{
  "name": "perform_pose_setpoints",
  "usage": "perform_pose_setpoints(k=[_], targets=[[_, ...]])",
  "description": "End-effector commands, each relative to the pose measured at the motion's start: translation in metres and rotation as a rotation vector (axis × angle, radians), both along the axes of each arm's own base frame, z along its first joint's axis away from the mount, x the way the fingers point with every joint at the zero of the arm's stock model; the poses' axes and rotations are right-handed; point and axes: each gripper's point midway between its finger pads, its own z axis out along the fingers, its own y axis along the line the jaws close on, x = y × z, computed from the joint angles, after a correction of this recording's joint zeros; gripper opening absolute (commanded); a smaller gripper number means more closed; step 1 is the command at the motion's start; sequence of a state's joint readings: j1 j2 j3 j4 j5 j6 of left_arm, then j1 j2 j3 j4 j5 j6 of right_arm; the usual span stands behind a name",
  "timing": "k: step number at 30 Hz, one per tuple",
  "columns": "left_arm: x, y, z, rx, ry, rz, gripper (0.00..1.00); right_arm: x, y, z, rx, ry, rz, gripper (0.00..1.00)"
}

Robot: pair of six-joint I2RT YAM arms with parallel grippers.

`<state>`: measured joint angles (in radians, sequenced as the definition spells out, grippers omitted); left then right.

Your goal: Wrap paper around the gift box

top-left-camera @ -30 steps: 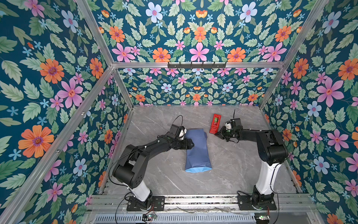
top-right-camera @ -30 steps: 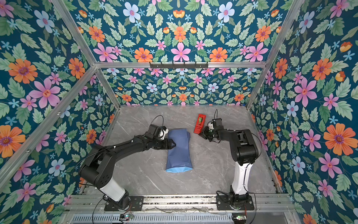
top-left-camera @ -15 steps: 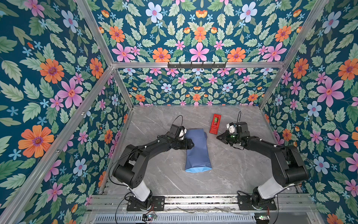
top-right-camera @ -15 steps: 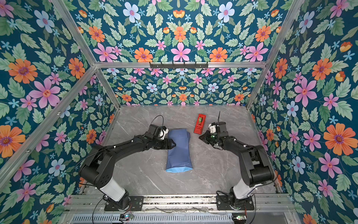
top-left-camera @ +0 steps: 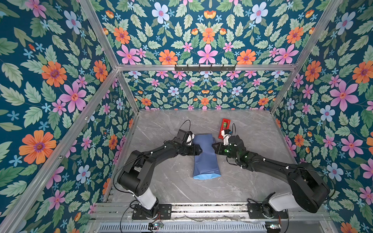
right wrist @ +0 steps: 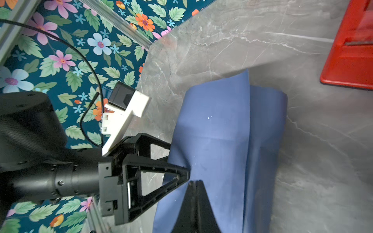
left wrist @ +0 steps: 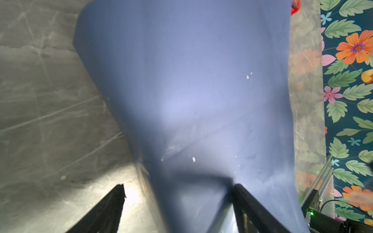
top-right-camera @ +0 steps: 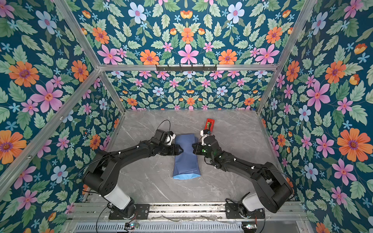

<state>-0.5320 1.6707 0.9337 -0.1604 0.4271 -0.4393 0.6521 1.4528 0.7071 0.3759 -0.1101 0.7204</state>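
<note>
To close the wrap well, the wide-spread left gripper (top-left-camera: 200,150) on the paper's (top-left-camera: 204,159) left flank and the shut, seemingly empty right gripper (top-left-camera: 213,145) at its right should press level and steady, lest the overlap spring open or crumple. The paper lies mid-surface (top-left-camera: 165,129) as a slate-blue tube running near to far, pinched at the waist, sky-blue at its open near end. The box is out of sight, likely inside.

Both matte black jointed arms (top-left-camera: 157,151) have bulky rounded shoulder housings (top-left-camera: 131,178), glossy white base links (top-left-camera: 148,198), white plastic wrist camera brackets (right wrist: 125,115), thin black looping cables (right wrist: 54,37) and, on the right, a green indicator light (top-left-camera: 225,150).
</note>
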Motion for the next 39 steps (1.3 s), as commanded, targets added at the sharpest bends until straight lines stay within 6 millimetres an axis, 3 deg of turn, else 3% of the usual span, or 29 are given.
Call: perform_pose_setpoints(k=[1, 17, 32, 39], targets=[[-0.021, 0.036, -0.037, 0.205, 0.092, 0.03, 0.85, 0.016, -0.006, 0.008, -0.032, -0.102, -0.101, 0.0], [-0.02, 0.035, -0.037, 0.203, 0.092, 0.028, 0.85, 0.003, -0.008, -0.017, -0.084, -0.154, -0.134, 0.0], [-0.02, 0.034, -0.036, 0.201, 0.091, 0.027, 0.85, 0.006, -0.005, -0.011, 0.0, -0.207, -0.158, 0.0], [-0.021, 0.035, -0.036, 0.204, 0.091, 0.026, 0.85, 0.011, -0.004, -0.02, 0.004, -0.21, -0.17, 0.0]])
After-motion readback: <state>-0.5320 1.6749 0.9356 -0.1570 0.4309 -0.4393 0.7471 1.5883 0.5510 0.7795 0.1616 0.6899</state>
